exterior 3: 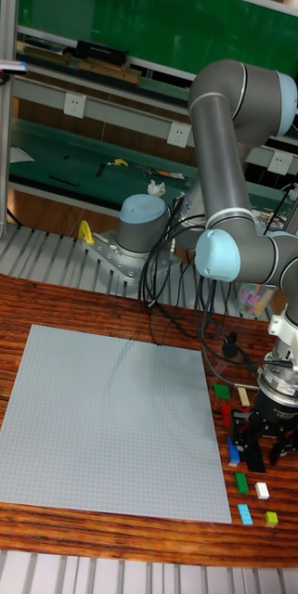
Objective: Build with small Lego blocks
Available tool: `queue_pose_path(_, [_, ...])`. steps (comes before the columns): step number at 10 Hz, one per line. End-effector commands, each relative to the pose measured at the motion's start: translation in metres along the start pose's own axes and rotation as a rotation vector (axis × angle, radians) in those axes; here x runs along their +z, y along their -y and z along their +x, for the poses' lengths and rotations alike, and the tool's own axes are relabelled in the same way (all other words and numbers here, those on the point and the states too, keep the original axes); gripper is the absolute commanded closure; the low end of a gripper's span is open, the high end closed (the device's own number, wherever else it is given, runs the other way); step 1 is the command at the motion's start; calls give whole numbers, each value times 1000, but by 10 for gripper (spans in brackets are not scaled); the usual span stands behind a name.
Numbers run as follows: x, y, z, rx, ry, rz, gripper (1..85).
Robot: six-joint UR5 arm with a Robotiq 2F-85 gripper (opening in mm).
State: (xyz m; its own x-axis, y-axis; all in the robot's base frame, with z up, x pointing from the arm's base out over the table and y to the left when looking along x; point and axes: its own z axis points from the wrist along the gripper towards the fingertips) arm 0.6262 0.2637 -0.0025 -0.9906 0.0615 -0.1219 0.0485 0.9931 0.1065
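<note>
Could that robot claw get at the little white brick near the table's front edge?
Probably yes. The gripper hangs just behind the white brick, nothing covers the brick, and small gaps separate it from the green brick and the yellow-green one.

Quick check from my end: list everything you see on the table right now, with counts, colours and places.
Baseplate: one, grey, bare, left and centre of the table.
Small bricks: several, right of the baseplate: dark green, tan, red, blue, green, white, light blue, yellow-green.
Cables: black, behind the baseplate.
Arm: one, grey.
Pincer: black, over the brick row; open or shut unclear.
</note>
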Motion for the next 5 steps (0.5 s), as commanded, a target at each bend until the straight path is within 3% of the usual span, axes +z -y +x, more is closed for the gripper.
queue_pose_path(1, [-1, 0, -1, 7, 1, -6, 380])
queue_pose_path(5, [-3, 0, -2, 2, 0, -14, 380])
